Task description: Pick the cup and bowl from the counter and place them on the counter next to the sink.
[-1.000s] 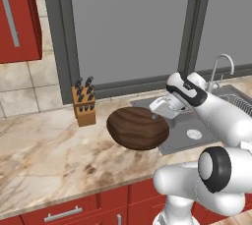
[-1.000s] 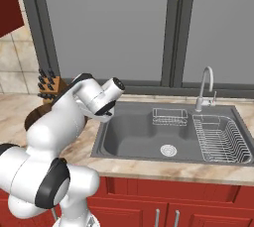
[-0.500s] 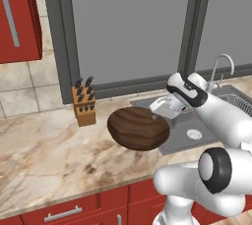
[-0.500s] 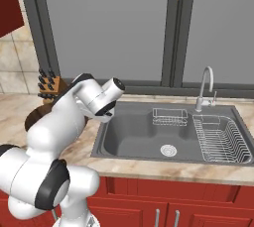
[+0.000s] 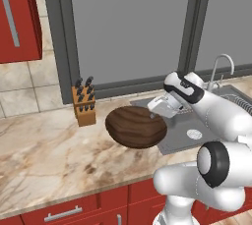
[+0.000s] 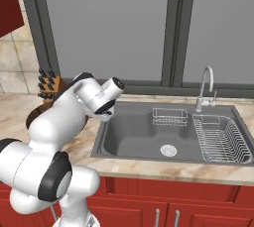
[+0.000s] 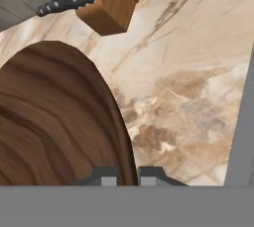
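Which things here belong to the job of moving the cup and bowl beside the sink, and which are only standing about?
Belong to the job:
- bowl, held by its rim in the gripper
- counter
- sink

Only standing about:
- knife block
- tap
- wire rack

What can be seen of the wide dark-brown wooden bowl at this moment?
The wide, shallow, round dark-brown wood-grain bowl is tilted and lifted above the tan marble counter, left of the grey steel sink and in front of the knife block. The gripper is shut on its rim, one fingertip on either side.
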